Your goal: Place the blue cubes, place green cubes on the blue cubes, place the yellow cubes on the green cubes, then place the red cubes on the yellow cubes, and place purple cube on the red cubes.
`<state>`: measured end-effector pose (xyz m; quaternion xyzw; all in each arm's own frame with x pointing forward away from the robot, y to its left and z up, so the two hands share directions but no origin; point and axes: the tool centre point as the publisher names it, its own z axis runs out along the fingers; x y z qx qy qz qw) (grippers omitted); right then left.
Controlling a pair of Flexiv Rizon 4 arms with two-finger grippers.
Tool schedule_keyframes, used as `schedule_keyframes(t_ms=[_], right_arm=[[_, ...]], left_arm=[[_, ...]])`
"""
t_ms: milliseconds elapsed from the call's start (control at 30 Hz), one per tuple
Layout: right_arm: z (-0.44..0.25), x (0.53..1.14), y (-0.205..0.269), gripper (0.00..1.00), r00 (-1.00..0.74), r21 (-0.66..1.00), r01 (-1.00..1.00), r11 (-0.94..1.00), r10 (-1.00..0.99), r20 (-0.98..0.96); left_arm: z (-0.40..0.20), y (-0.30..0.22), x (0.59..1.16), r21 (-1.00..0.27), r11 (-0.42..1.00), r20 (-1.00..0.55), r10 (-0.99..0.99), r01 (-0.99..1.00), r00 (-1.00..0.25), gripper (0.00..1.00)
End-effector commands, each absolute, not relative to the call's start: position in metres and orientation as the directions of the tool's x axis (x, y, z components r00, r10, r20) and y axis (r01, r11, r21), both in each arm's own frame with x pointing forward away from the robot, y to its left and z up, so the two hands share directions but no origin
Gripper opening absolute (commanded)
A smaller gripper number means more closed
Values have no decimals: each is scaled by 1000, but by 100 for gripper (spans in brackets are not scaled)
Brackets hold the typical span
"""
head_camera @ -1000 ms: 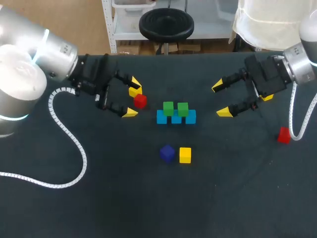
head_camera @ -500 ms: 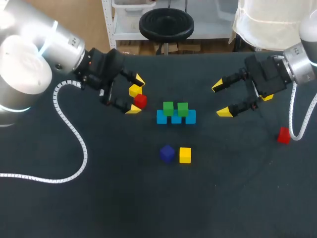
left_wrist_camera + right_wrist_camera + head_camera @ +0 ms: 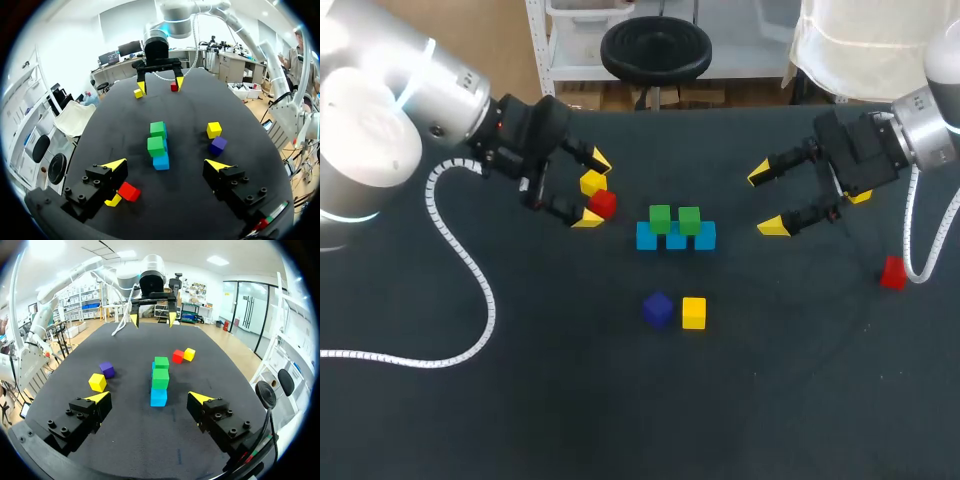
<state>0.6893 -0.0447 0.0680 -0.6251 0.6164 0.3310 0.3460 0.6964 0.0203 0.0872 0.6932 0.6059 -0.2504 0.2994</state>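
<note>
Our left end effector [image 3: 592, 190] stands released well above the yellow cube [image 3: 591, 183] near the far edge of the bench [image 3: 800, 400]. Closing lower down could pinch or shove the red cube [image 3: 605, 204] just beside it. Our right end effector [image 3: 767, 200] hangs released.

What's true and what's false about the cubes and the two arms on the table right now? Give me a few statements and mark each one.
1. Two green cubes sit on the row of blue cubes. True.
2. The purple cube tops the stack. False: it lies on the table beside a yellow cube, apart from the stack.
3. The right gripper holds a red cube. False: its fingers are open and empty; the nearest red cube lies on the table.
4. The left gripper has open fingers, with a second red cube close by. True.
</note>
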Motion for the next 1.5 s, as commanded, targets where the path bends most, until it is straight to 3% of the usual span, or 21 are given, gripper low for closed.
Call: schedule_keyframes(t_ms=[33, 767, 1033, 1500], right_arm=[[68, 689, -45, 100, 22, -26, -1000, 0, -540, -841], [83, 571, -72, 100, 8, -94, -992, 85, -697, -717], [77, 542, -62, 100, 66, -124, -992, 29, -715, -696], [55, 514, -17, 100, 22, -23, -1000, -8, -671, -741]], left_arm=[[87, 20, 698, 107, -90, -708, 693, 990, 140, 100], [87, 20, 698, 107, -90, -708, 693, 990, 140, 100], [87, 20, 698, 107, -90, -708, 693, 990, 140, 100], [87, 20, 698, 107, -90, -708, 693, 990, 140, 100]])
